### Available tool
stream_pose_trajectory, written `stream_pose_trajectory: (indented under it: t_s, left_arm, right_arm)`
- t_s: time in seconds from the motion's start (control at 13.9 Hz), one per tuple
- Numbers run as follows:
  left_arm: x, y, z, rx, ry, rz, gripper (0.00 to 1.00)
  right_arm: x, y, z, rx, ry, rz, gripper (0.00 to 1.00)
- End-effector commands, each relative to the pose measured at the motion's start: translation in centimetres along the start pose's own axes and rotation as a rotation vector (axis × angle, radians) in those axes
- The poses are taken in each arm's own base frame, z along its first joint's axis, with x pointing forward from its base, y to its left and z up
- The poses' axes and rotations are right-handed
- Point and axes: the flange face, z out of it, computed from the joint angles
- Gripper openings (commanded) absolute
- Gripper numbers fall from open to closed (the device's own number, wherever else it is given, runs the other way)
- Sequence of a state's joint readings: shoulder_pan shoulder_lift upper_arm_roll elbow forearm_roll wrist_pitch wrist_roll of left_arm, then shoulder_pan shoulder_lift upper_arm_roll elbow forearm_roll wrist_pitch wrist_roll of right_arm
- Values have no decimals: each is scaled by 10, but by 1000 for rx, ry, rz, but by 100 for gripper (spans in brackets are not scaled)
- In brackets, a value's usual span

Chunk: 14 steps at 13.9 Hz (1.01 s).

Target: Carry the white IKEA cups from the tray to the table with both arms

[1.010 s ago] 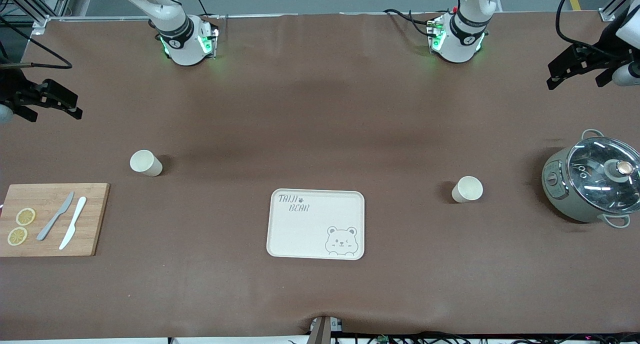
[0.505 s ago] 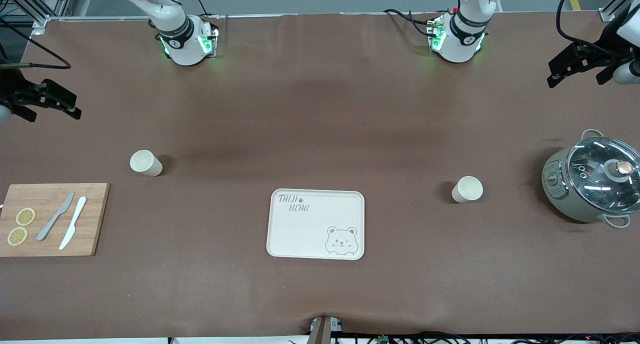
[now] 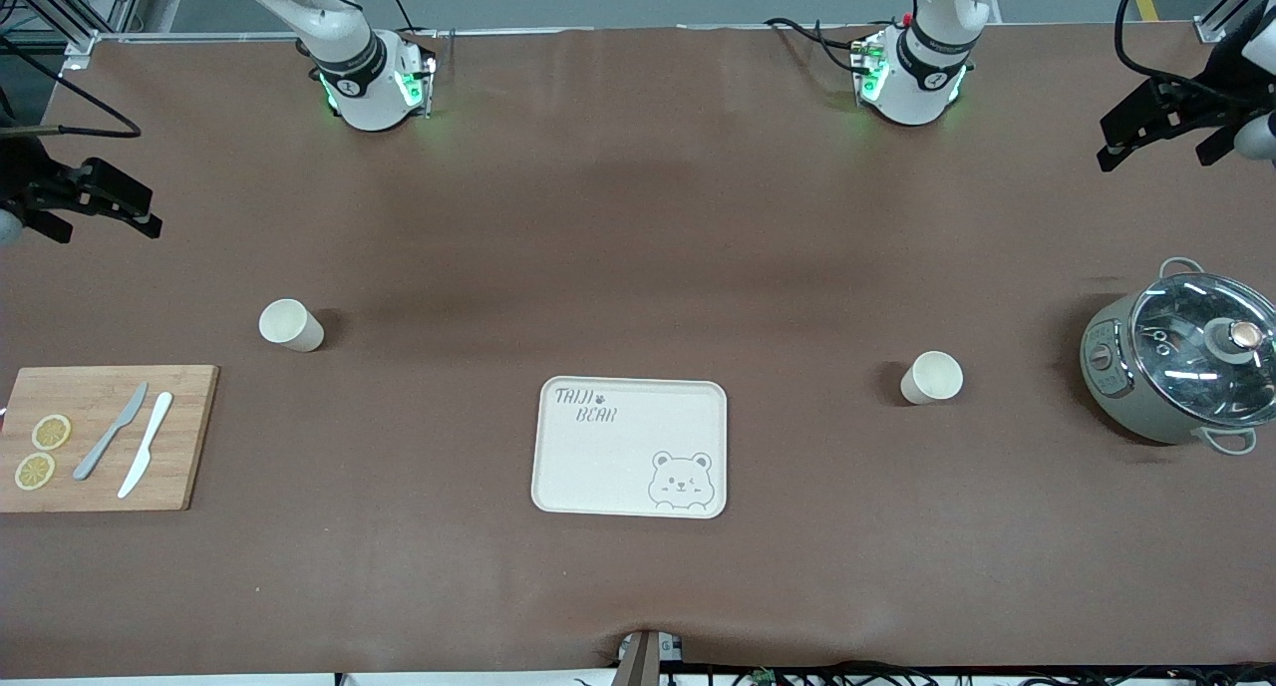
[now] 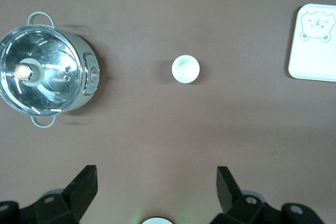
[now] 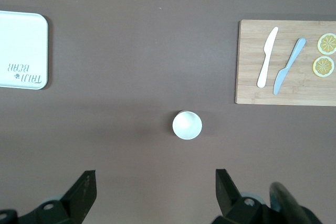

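Two round, smooth white cups (image 3: 291,324) (image 3: 932,377) flank a rectangular tray (image 3: 630,447).

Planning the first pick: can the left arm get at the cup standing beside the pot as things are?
Probably yes. The left tool hangs open above bare table, and the cup stands upright with nothing touching it. The pot sits apart from it, toward the table's end, so the way down looks free.

Even, bright overhead light, soft shadows, glare on the pot lid (image 3: 1206,347)
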<state>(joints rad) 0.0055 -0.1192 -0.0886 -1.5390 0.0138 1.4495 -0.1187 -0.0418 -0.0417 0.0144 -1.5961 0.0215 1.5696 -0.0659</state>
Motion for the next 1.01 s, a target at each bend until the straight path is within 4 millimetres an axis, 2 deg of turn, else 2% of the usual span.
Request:
stream_pose_trajectory:
  t_s: [0.0,0.94]
  left_arm:
    - [-2,-1,-9,-12,1,2,100]
    - [2,-2,-9,-5,3,-9,100]
  right_arm:
    - [-5,3,-6,-10,7,-2,100]
    - [-6,3,-6,-10,6,-2,100]
